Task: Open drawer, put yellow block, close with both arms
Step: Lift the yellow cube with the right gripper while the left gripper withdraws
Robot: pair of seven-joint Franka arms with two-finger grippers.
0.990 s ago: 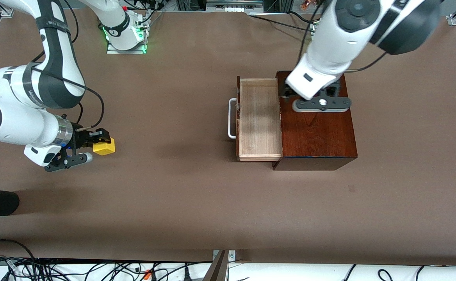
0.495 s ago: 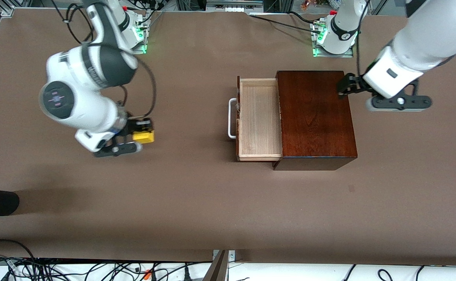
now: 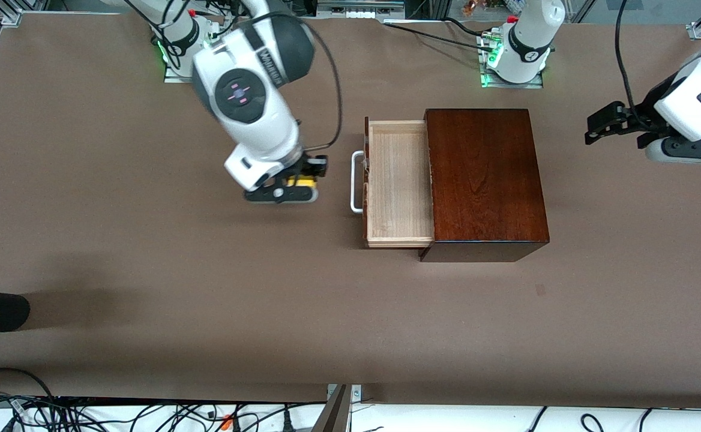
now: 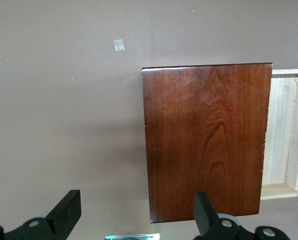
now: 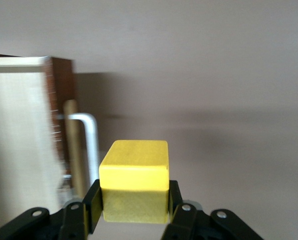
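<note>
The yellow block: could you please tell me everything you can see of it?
The yellow block is a small, bright, smooth-faced cube with slightly rounded edges. It is held level, clamped on two sides between the fingers of the right gripper, up in the air over bare table just short of the open drawer's white handle.

Even, bright overhead lighting; soft shadows on the surface (image 3: 146, 300), mild sheen on the dark box (image 3: 482, 180), motion blur near the drawer (image 5: 19, 150) in the right wrist view.

brown matte table (image 3: 146, 336), tangled cables (image 3: 86, 414) along its near edge, even light
</note>
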